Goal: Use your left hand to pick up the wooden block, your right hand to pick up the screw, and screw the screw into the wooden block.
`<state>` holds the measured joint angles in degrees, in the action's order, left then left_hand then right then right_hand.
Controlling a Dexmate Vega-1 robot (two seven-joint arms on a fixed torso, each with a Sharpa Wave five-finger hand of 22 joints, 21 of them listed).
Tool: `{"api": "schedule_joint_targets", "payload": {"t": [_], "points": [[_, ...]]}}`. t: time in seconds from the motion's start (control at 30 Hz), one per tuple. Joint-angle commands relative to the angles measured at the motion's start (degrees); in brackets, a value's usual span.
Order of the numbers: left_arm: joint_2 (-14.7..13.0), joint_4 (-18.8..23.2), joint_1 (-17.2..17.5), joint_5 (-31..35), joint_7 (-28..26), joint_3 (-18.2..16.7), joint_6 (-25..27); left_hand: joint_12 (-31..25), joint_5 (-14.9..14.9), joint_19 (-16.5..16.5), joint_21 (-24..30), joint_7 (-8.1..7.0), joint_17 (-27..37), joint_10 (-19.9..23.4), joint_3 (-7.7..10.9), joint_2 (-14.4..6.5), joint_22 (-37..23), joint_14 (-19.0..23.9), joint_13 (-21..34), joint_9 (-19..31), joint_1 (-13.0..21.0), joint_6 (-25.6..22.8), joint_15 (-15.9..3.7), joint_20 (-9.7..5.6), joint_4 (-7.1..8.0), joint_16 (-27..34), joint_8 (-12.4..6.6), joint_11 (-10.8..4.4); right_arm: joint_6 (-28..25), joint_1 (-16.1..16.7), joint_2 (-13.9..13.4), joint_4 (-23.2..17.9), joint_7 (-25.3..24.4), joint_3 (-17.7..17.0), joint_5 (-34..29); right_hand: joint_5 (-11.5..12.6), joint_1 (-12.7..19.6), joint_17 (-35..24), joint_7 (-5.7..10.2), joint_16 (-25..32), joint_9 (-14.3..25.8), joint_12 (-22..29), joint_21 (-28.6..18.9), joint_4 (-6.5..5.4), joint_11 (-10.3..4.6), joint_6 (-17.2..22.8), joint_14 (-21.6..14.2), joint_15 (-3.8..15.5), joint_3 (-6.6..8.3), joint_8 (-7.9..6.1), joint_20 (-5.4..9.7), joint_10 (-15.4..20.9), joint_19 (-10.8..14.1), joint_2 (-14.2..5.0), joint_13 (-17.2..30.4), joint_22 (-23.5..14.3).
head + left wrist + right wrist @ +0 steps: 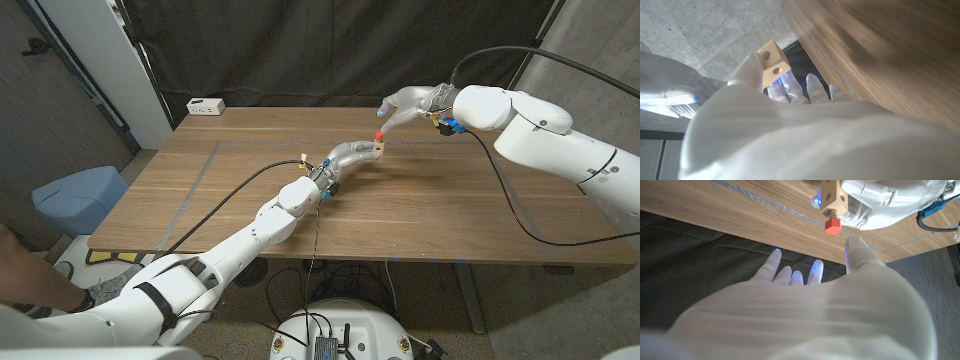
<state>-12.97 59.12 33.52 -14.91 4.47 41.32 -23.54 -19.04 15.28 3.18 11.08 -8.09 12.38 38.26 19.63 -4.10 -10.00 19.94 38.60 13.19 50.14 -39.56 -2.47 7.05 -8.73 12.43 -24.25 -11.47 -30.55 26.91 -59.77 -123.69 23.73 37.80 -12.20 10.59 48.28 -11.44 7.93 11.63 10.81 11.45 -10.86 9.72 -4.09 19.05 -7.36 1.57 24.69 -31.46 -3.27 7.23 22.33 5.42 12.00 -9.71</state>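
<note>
My left hand (352, 155) holds the small wooden block (379, 150) above the middle of the table (240, 205). The red-headed screw (378, 135) sticks out of the block's top. My right hand (405, 104) hovers just beyond and right of the screw, fingers spread and holding nothing. In the right wrist view the red screw (832, 226) projects from the block (830, 195), which the left hand (882, 202) grips, while my right hand's fingertips (815, 267) stay apart from it. The left wrist view shows the block (772, 63), with its round holes, pinched by my left hand (785, 115).
A white power strip (206, 106) lies at the table's far left corner. A blue bin (78, 196) stands on the floor left of the table. Tape lines (190, 195) run across the tabletop. A person's leg (30, 270) shows at the left edge.
</note>
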Motion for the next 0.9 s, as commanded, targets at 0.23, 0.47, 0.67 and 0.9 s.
{"api": "schedule_joint_targets", "payload": {"t": [0.23, 0.47, 0.67, 0.9], "points": [[0.5, -1.3, -0.7, -0.3, 0.8, 0.2, -0.4, 0.2, 0.4, 0.1, 0.2, 0.40, 0.1, 0.4, 0.50, -0.4, -0.2, 0.5, 0.2, 0.2, 0.0, -3.0, -3.24, 0.47, 0.08, -0.1, -0.38, 0.01, 4.7, -2.8, 2.5, 3.9, 6.9, 1.3, -7.5, -0.1, 2.4, 0.0, 1.98, 0.2, 0.2, 0.3, -0.5, 0.47, -1.04, 1.6, -0.2, 0.66, 0.60, 0.05, 0.45, 0.2, 0.5, -0.02, 0.0, -0.2], [0.4, -1.6, -1.0, 0.2, 0.7, 0.3, -0.5, 0.2, 0.4, 0.1, 0.2, 0.33, 0.1, 0.5, 0.49, -0.3, -0.2, 0.5, 0.3, 0.2, 0.0, -2.9, -3.27, 0.48, 0.07, -0.1, -0.33, 0.09, 6.2, -5.6, 4.0, 6.1, 12.2, 2.6, -9.7, -0.1, 3.7, 0.1, 2.66, -0.1, 0.3, -0.1, -0.2, 0.64, -1.14, 1.3, 0.6, 0.58, 0.84, 0.55, 0.41, -0.9, 0.0, 0.33, 0.0, -0.2], [0.6, -2.1, -1.3, 0.2, 0.7, 0.3, -0.7, 0.2, 0.4, 0.0, 0.2, 0.33, 0.1, 0.3, 0.49, -0.3, -0.2, 0.5, 0.3, 0.2, 0.0, -3.0, -3.30, 0.46, 0.04, -0.1, -0.32, -0.02, 7.2, -7.3, 5.0, 7.6, 16.0, 3.0, -10.2, -0.2, 4.1, -0.1, 2.49, -0.5, 0.3, -0.7, 0.2, 0.15, -0.78, -1.3, 2.3, -0.04, 0.78, 2.17, 0.17, -3.0, -1.6, 1.18, 0.1, -0.2], [0.7, -2.6, -1.7, 0.5, 0.8, 0.5, -0.9, 0.3, 0.4, 0.0, 0.2, 0.41, 0.2, 0.3, 0.46, -0.3, -0.2, 0.5, 0.3, 0.2, 0.0, -3.0, -3.29, 0.39, 0.01, 0.0, -0.31, 0.00, 7.2, -8.3, 5.8, 8.4, 18.5, 3.2, -10.7, -0.3, 3.6, -0.3, 2.15, -0.7, 0.4, -1.0, 0.5, -0.39, -0.11, -3.0, 3.8, -0.76, 0.74, 3.28, -0.30, -4.7, -3.1, 1.27, 0.1, -0.2]]}}
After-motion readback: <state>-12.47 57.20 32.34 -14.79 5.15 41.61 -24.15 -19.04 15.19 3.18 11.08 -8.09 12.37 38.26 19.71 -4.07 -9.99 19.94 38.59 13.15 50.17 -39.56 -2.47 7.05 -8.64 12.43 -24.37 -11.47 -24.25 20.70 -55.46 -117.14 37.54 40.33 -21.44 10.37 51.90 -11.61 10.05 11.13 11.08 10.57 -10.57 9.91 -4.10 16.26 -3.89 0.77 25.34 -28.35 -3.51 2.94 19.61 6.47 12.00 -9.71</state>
